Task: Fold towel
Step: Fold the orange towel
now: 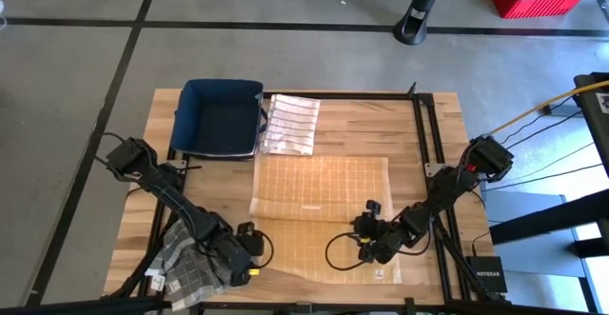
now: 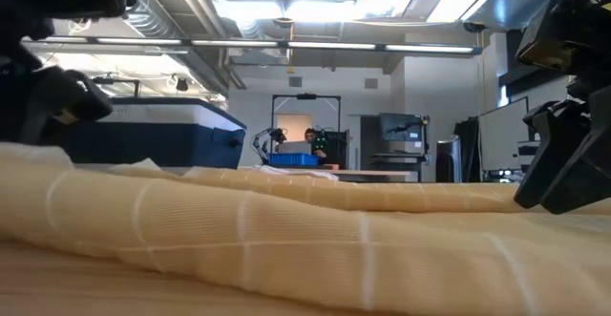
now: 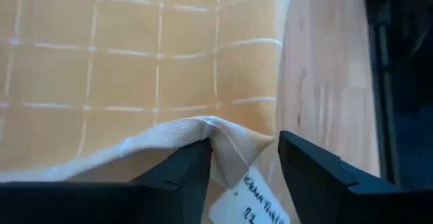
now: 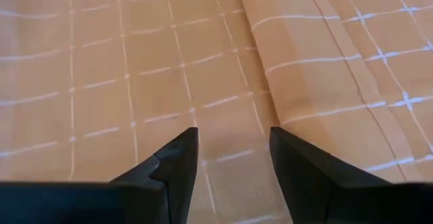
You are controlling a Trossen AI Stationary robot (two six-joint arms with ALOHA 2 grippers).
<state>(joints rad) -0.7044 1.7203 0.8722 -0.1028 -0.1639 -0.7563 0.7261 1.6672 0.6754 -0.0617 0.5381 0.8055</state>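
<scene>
An orange towel (image 1: 324, 191) with a white grid lies spread on the middle of the table, with a crease across its near part. My left gripper (image 1: 249, 258) is low at the towel's near-left corner. In the left wrist view it (image 3: 245, 149) is open, and the rumpled corner with its white label (image 3: 233, 146) is raised between the fingers. My right gripper (image 1: 366, 248) hangs low over the towel's near-right part. It (image 4: 233, 143) is open above flat cloth (image 4: 135, 68), beside a raised fold (image 4: 304, 68). My left gripper comes at the towel's near-left corner slanting down. The bunched corner (image 3: 220, 132) lies against one finger (image 3: 193, 166), and a sliver of table shows between the cloth and the other finger. The rest of the towel lies on the table. My right gripper: I cannot tell whether its fingertips touch the towel.
A dark blue bin (image 1: 221, 115) stands at the far left of the table, with a white striped cloth (image 1: 290, 125) beside it. A grey checked cloth (image 1: 190, 258) lies at the near-left corner under the left arm. A black metal frame (image 1: 428, 144) runs along the table's right side.
</scene>
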